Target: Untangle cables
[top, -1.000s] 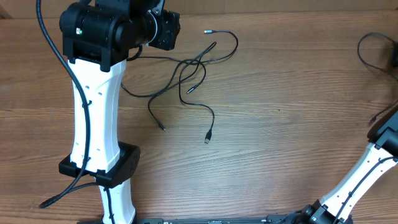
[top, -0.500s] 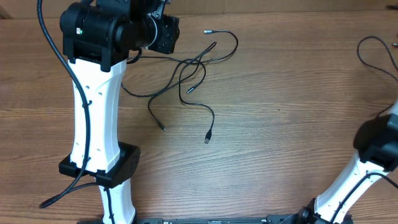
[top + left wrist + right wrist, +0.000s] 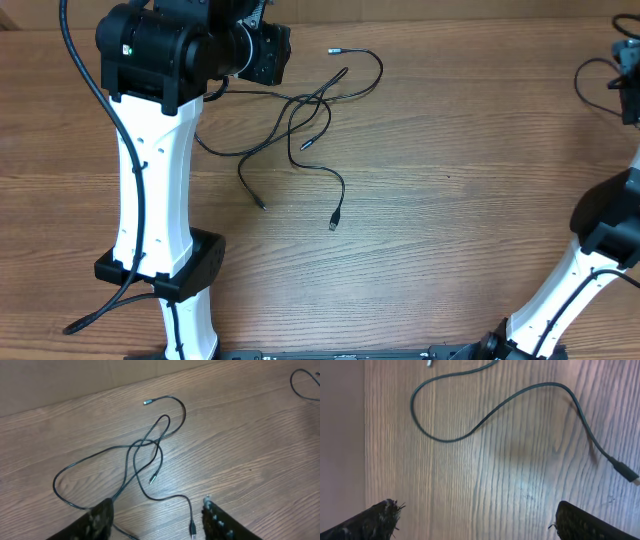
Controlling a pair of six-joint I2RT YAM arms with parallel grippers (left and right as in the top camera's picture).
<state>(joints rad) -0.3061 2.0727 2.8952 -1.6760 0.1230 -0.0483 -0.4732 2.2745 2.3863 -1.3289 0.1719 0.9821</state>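
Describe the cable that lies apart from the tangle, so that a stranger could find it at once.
Look at the wooden table and go to its far right edge, away from the left arm. A single thin black cable lies there in an open curve. Unlike the tangle near the left arm, it crosses no other cable.

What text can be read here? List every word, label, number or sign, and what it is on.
None readable: the cables, the wooden table, the left arm and the right arm show no lettering. A green mark on the left arm is too small to read.
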